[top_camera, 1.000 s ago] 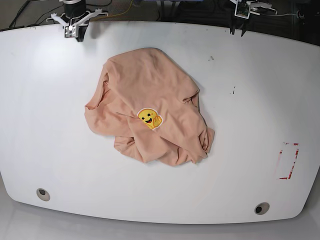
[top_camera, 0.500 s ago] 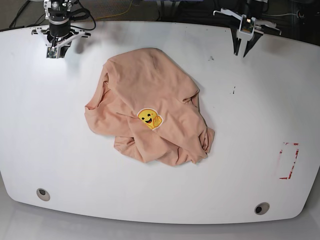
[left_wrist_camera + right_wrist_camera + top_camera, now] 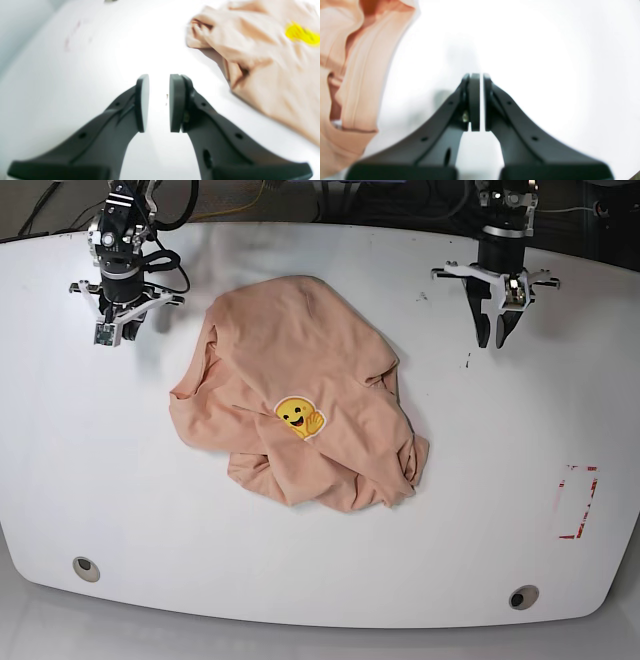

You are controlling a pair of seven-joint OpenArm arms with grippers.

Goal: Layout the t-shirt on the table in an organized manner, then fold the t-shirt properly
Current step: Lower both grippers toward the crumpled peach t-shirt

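The peach-pink t-shirt [image 3: 300, 395] lies crumpled in a heap at the middle of the white table [image 3: 120, 480], its yellow emoji print [image 3: 299, 417] facing up. My left gripper [image 3: 492, 335] hovers over the table to the right of the shirt's far edge, slightly open with nothing between its fingers. In the left wrist view the left gripper [image 3: 159, 77] shows a clear gap, with the t-shirt [image 3: 262, 62] off to its right. My right gripper [image 3: 105, 338] hangs left of the shirt, shut and empty. Beside the right gripper [image 3: 477, 75], folds of the t-shirt [image 3: 352, 75] lie to the left.
Two round grommet holes [image 3: 86, 568] [image 3: 523, 596] sit near the table's front edge. A red rectangle outline [image 3: 577, 502] marks the right side. Small dark specks [image 3: 467, 361] lie near the left gripper. Cables run behind the far edge.
Both arms have come forward from the table's far edge and now hang lower, nearer the shirt's two sides. The t-shirt has not moved.
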